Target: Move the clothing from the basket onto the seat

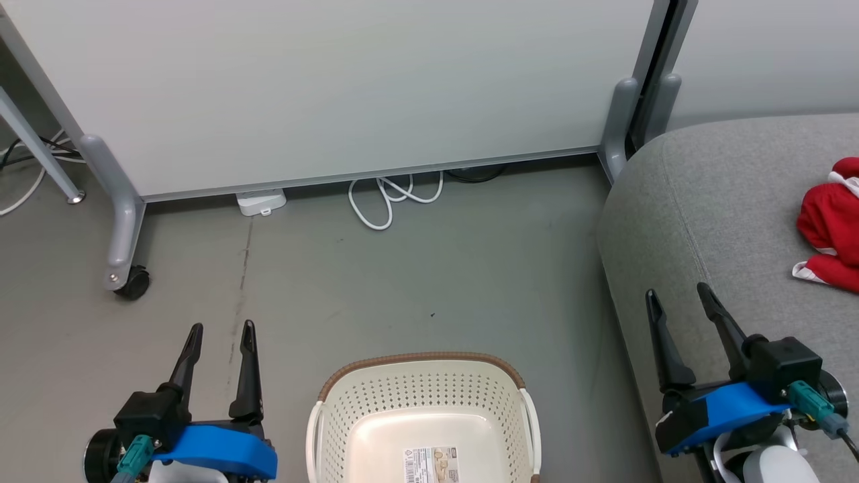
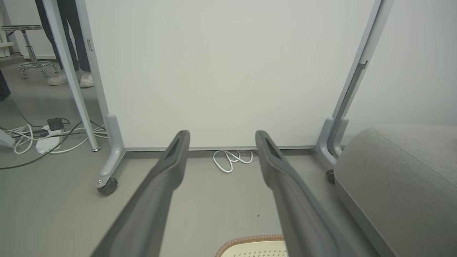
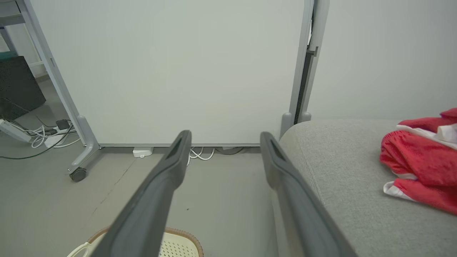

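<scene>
Your left gripper (image 1: 222, 325) and right gripper (image 1: 676, 290) spread apart, holding nothing, laundry basket (image 1: 423, 357) between them, red clothing (image 1: 829, 221) on grey sofa (image 1: 711, 215) beyond the right one

So there's a big white partition panel (image 1: 335, 87) on grey feet, with a black caster (image 1: 134, 283) under its left foot, standing on a plain grey floor (image 1: 416, 282). A looped white cable (image 1: 392, 198) and a small white box (image 1: 261, 202) lie right at its bottom edge. Off to the left there's a power strip (image 2: 45, 142) in tangled cords, a metal stool (image 2: 30, 46) and someone's white shoes (image 2: 86, 80).
</scene>
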`<state>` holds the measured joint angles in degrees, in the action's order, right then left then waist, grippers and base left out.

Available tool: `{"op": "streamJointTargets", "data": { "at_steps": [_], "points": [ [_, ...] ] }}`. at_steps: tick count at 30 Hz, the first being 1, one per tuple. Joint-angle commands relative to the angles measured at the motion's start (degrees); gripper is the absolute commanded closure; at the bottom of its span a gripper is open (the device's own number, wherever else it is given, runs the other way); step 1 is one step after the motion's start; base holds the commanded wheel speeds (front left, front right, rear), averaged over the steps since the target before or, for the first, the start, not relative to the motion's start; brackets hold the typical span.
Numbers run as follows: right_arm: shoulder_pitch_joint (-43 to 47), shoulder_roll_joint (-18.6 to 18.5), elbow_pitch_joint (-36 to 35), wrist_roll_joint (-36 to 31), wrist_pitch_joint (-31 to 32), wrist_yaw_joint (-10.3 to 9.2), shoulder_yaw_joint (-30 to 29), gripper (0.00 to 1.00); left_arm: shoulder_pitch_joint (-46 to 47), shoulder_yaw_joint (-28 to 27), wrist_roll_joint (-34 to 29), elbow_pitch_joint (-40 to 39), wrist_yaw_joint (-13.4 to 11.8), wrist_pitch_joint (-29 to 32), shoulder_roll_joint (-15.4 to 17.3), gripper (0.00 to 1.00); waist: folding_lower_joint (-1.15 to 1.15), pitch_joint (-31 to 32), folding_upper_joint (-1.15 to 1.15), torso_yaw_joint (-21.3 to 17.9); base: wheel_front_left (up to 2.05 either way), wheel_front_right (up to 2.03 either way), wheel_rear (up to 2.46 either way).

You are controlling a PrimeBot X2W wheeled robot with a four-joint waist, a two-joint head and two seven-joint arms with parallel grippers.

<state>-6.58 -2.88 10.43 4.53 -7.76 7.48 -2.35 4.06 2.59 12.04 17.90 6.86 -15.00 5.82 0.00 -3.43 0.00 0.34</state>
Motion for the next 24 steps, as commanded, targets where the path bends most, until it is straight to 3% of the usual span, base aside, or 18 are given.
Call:
{"op": "streamJointTargets", "data": {
  "at_steps": [1, 24],
  "points": [
    [1.32, -0.03, 0.07, -0.67, -0.63, 0.02, 0.11, 0.0, -0.27, -0.36, 0.05, 0.43, 0.24, -0.26, -0.1, 0.0, 0.0, 0.33, 0.0, 0.33, 0.0, 0.0, 0.0],
    [1.84, -0.02, 4.07, 0.07, -2.83, 0.03, 0.5, 0.0, -1.11, -0.8, 0.5, 2.17, 0.7, -0.27, -0.78, 0.0, 0.0, 1.66, 0.0, 0.56, 0.0, 0.0, 0.0]
  ]
}}
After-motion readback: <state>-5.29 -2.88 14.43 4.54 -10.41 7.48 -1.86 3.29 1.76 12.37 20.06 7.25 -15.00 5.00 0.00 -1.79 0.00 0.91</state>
